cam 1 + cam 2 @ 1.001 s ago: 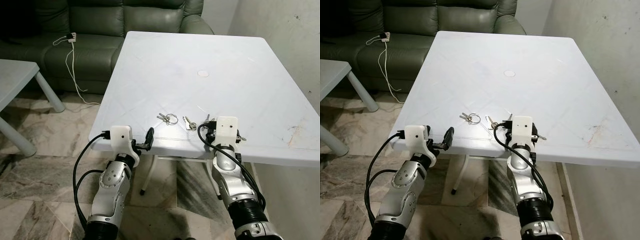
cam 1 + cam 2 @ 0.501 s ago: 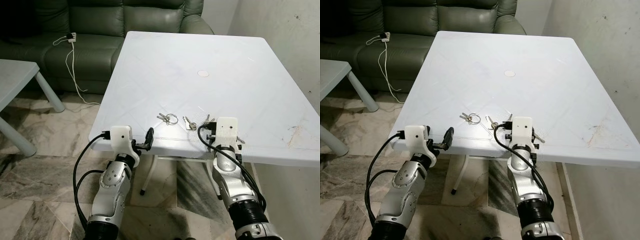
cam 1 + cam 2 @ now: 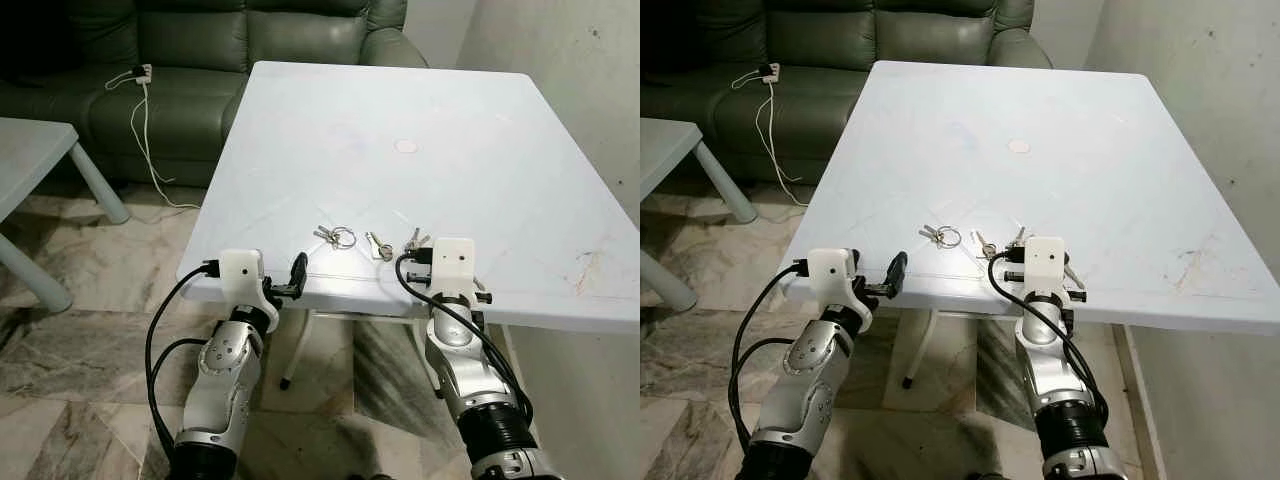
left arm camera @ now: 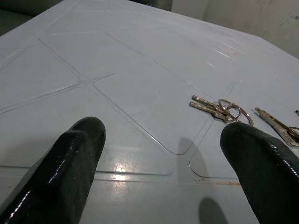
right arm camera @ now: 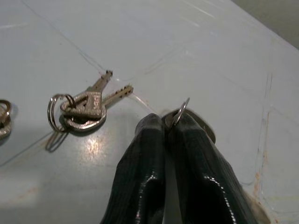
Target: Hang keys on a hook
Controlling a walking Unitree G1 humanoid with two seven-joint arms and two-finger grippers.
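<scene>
White plastic table [image 3: 480, 120] stands before a green sofa [image 3: 200, 40], and on my feeds I count four sets of keys near its front edge. My right gripper [image 5: 172, 125] has its fingers pressed together on the ring of one key set [image 5: 180, 112], right at the tabletop; a second bunch [image 5: 79, 109] lies just beside it. My left gripper [image 4: 163, 154] sits at the table edge with fingers spread wide, a third bunch [image 4: 219, 109] lying ahead of it.
</scene>
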